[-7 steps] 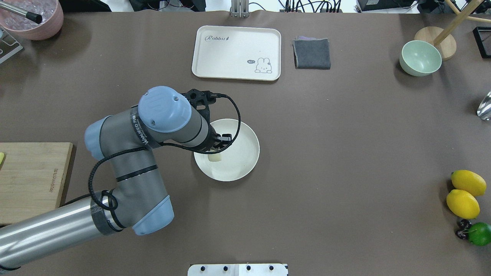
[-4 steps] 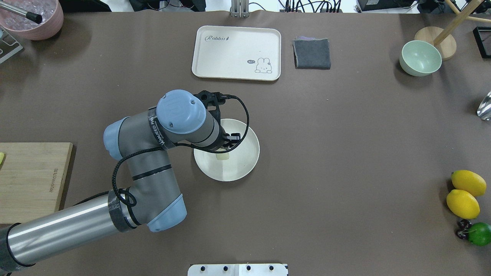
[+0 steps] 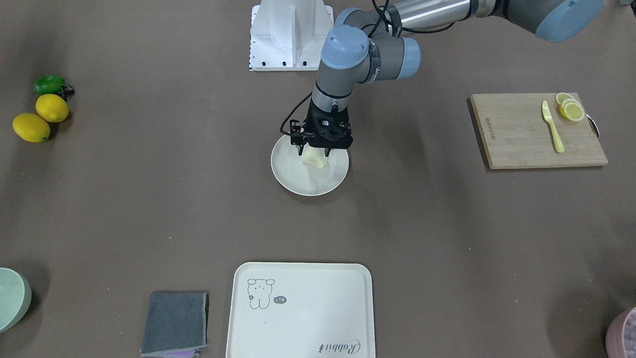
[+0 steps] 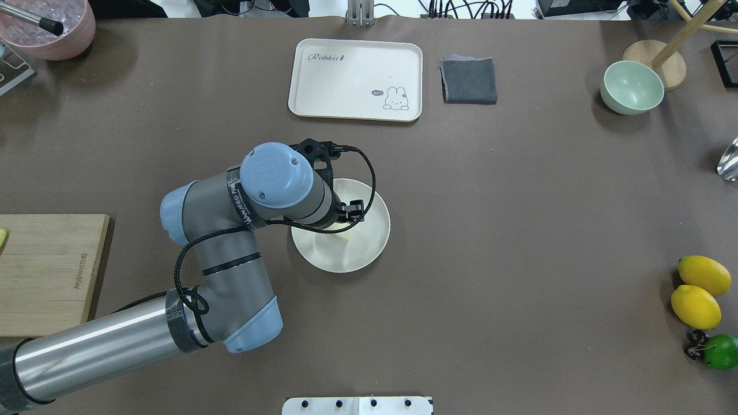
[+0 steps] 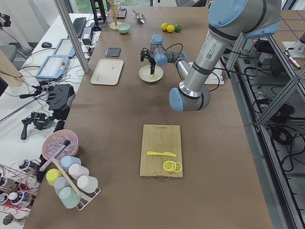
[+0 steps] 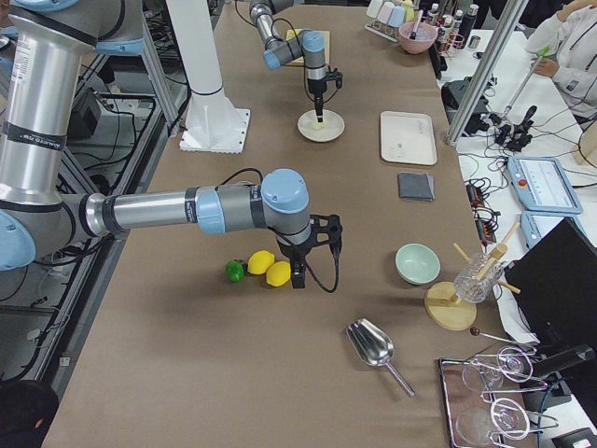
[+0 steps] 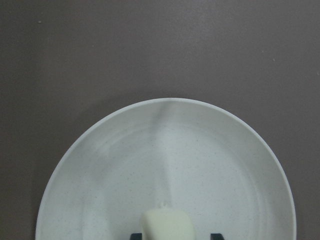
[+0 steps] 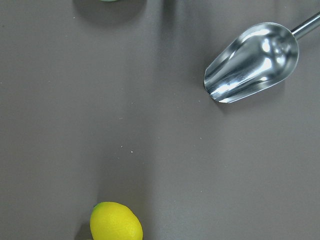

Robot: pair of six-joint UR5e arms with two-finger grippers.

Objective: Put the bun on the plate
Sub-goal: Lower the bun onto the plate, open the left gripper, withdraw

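Observation:
The round cream-white plate (image 3: 298, 183) sits mid-table, also seen in the overhead view (image 4: 369, 249). My left gripper (image 3: 315, 153) points straight down over the half of the plate nearer the robot, opening around the small pale bun (image 3: 315, 159), which is low over the dish or touching it. The left wrist view shows the bun (image 7: 168, 226) between the dark fingertips at the bottom edge, with the plate (image 7: 200, 150) filling the lower part of the view. My right gripper (image 6: 298, 277) hangs by the lemons in the exterior right view only; I cannot tell whether it is open or shut.
Far side holds a cream tray (image 4: 354, 78), a grey cloth (image 4: 469, 80) and a green bowl (image 4: 631, 86). Two lemons (image 4: 699, 291) and a lime lie at the right edge. A cutting board (image 3: 534, 132) carries lemon slices and a knife. A metal scoop (image 8: 250, 62) lies beyond the right arm.
The left arm has carried the bun to the right, further in over the plate; the last half second's shift is small. The wrist now hides most of the bun from overhead.

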